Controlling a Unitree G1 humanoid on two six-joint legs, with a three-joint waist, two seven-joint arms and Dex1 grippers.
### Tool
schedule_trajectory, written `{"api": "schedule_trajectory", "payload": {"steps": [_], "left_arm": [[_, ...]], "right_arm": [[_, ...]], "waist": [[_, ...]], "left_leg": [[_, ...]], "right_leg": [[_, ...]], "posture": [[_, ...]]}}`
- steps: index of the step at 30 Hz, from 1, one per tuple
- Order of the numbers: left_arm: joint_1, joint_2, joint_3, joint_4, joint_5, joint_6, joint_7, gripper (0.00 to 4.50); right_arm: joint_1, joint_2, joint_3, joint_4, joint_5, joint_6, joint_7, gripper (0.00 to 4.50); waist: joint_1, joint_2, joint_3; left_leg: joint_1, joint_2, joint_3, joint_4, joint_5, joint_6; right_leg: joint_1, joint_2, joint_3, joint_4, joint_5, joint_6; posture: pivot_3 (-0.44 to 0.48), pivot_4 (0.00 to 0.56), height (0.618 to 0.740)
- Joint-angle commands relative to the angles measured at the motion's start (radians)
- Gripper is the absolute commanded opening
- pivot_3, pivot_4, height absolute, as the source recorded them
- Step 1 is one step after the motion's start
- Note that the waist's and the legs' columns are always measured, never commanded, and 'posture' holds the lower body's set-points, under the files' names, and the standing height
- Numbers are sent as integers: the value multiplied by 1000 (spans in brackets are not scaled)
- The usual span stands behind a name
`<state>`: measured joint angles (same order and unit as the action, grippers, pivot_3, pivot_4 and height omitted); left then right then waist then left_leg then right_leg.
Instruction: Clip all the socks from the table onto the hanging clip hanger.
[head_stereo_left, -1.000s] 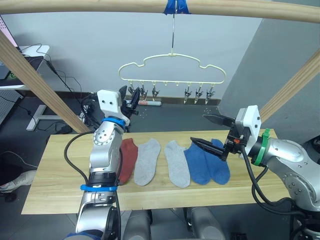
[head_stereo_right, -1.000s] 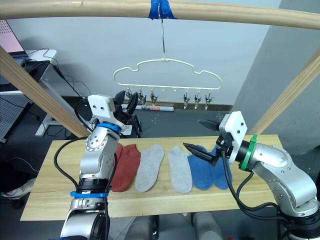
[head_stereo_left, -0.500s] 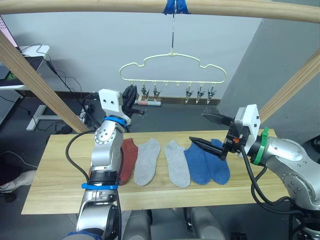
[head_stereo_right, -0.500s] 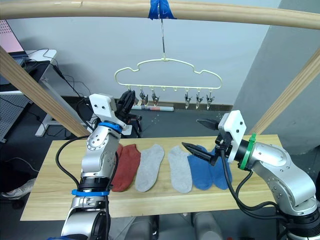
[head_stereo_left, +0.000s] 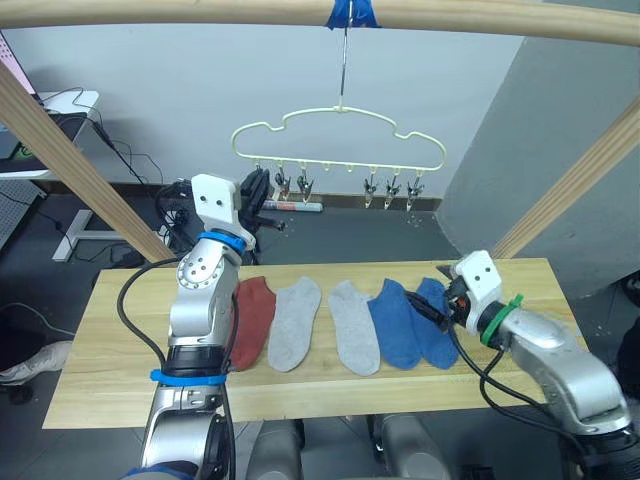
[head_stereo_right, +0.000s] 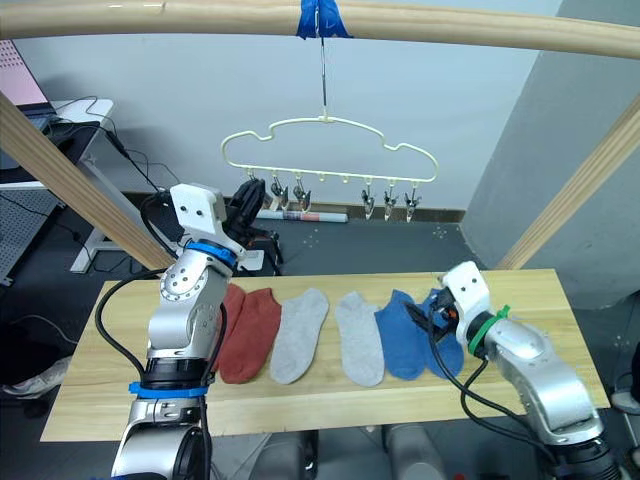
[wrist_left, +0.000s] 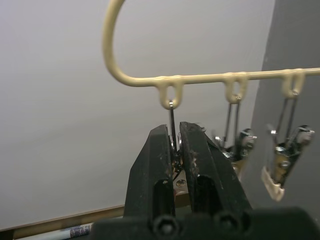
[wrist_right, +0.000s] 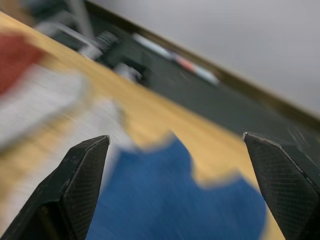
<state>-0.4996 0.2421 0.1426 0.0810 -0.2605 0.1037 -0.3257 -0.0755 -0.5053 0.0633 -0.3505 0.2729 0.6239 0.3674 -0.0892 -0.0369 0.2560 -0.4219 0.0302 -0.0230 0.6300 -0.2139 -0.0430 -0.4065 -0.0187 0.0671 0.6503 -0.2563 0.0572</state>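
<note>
- Left eye view: clip hanger (head_stereo_left: 338, 137), thin pale yellow-green wire with a wavy cloud outline, hangs by a metal hook from a thick wooden bar (head_stereo_left: 200, 11) wrapped in blue tape (head_stereo_left: 351, 13). Row of small metal clips along its lower edge.
- Same view: table (head_stereo_left: 120, 350) of pale wooden planks carries the socks in a row, soft knit: rust-red sock (head_stereo_left: 252, 322), two light grey socks (head_stereo_left: 296, 323) and (head_stereo_left: 354, 326), two blue socks (head_stereo_left: 397, 323) and (head_stereo_left: 435, 320) overlapping at the edges.
- Left arm stands near-vertical from the table's front, forearm raised; left gripper (head_stereo_left: 260, 187) is up at the hanger's leftmost clip. Right arm is low, elbow out to the side, right gripper (head_stereo_left: 432, 308) just over the outer blue sock.
- Right eye view: a second rust-red sock (head_stereo_right: 228, 325) shows partly behind the left arm, lapped by its twin. Hanger tilts slightly, left end a bit higher.
- Left wrist view: the two black fingers (wrist_left: 152, 172) are pinched together on the leftmost clip (wrist_left: 175, 152), whose thin wire link runs up to a loop in the hanger's bar. Next clips hang free beside it, metal with pale pads.
- Right wrist view: textured black fingertips (wrist_right: 82, 172) spread wide apart, nothing between them; blurred blue sock on wood planks lies below the gap.
</note>
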Motion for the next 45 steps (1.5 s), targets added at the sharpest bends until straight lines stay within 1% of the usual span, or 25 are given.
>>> {"api": "schedule_trajectory", "payload": {"steps": [1, 7, 11, 13, 15, 16, 17, 24, 26, 27, 30, 32, 34, 36, 40, 42, 45], "left_arm": [[8, 13, -10, -73, -7, 21, -16, 6], [12, 21, -14, -103, -13, 58, -27, 6], [18, 31, -12, -116, -18, 74, -34, 6], [21, 34, -11, -122, -19, 80, -35, 6], [23, 39, -10, -129, -21, 88, -39, 0], [25, 41, -8, -133, -23, 92, -41, 0], [26, 44, -7, -137, -25, 96, -43, 0], [35, 60, 1, -164, -64, 142, -67, 0], [34, 68, 4, -173, -84, 163, -82, 0], [32, 73, 7, -182, -103, 181, -94, 0], [29, 86, 17, -204, -152, 230, -118, 0], [21, 98, 32, -222, -195, 281, -130, 0], [14, 107, 43, -240, -230, 328, -133, 0], [11, 114, 49, -251, -254, 359, -135, 0], [4, 128, 61, -295, -314, 442, -132, 0], [1, 133, 64, -305, -326, 461, -129, 0], [-3, 134, 66, -316, -336, 482, -127, 0]], "right_arm": [[-2, 73, 2, 124, -80, -94, -81, 4500], [-98, 185, -20, 449, -147, -212, -139, 4500], [-166, 216, -41, 615, -157, -239, -148, 4500], [-183, 227, -55, 663, -143, -233, -134, 4500], [-186, 230, -59, 685, -143, -221, -120, 4118], [-184, 232, -60, 688, -143, -214, -113, 3904], [-179, 231, -57, 687, -143, -209, -105, 3596], [-156, 223, -34, 668, -164, -219, -66, 1130], [-151, 210, -17, 628, -176, -237, -44, 365], [-151, 194, 4, 572, -190, -259, -20, 56], [-165, 151, 65, 440, -230, -306, 42, 20], [-213, 127, 134, 344, -259, -335, 110, 20], [-266, 128, 196, 305, -287, -355, 153, 20], [-300, 143, 227, 299, -298, -354, 168, 20], [-421, 251, 313, 339, -320, -353, 189, 20], [-459, 298, 331, 380, -330, -358, 181, 20], [-505, 358, 343, 453, -346, -387, 164, 20]], "waist": [[0, 0, 0], [-1, 1, 1], [0, 1, 1], [0, 1, 1], [1, 1, 1], [1, 1, 1], [2, 1, 1], [1, 1, 1], [1, 1, 1], [1, 1, 1], [1, 3, 3], [-4, 5, 8], [-12, 5, 10], [-14, 5, 11], [-14, 4, 12], [-11, 4, 13], [-2, 4, 13]], "left_leg": [[0, 0, 0, 0, 0, 0], [1, 0, 1, 0, 0, 0], [1, 0, 0, 0, 0, 0], [1, 0, 0, 0, 0, 0], [1, 0, 0, 0, 0, 0], [1, 0, 0, 0, 0, 0], [1, 0, 0, 0, 0, 0], [3, 0, 0, 0, 0, 0], [3, 0, 0, 0, 0, 0], [3, 0, 0, 0, 0, 0], [2, 0, 1, 0, 0, 0], [2, 0, 1, 0, 0, 0], [2, 0, 1, 0, 0, 0], [3, 0, 0, 0, 0, 0], [2, 0, -2, 0, 0, 0], [1, 0, -1, 0, 0, 0], [0, -1, -2, 0, 0, -1]], "right_leg": [[0, 0, 0, 0, 0, 0], [0, 0, 1, 1, 0, 0], [0, 0, 1, 1, 0, 0], [0, 0, 1, 1, 0, 0], [0, 0, 1, 1, 0, 0], [0, 0, 1, 1, 0, 0], [0, 0, 1, 1, 0, 0], [2, 0, 0, 2, 0, 0], [2, 0, 1, 2, 0, 0], [2, 0, 1, 2, 0, 0], [1, 0, 1, 2, 0, 0], [0, 0, 1, 2, 0, 0], [0, 1, 2, 3, -2, 5], [-1, 1, 1, 5, -3, 5], [-1, 1, -1, 7, -3, 4], [-2, 0, 0, 7, 0, -1], [-3, -1, -1, 7, 0, -1]], "posture": [[-170, 279, 740], [-153, 281, 740], [-147, 281, 740], [-147, 281, 740], [-147, 281, 740], [-128, 281, 740], [-128, 281, 740], [-126, 282, 740], [-128, 286, 740], [-128, 287, 740], [-135, 287, 740], [-144, 287, 740], [-146, 287, 740], [-147, 286, 740], [-145, 283, 740], [-143, 280, 740], [-136, 276, 740]]}}
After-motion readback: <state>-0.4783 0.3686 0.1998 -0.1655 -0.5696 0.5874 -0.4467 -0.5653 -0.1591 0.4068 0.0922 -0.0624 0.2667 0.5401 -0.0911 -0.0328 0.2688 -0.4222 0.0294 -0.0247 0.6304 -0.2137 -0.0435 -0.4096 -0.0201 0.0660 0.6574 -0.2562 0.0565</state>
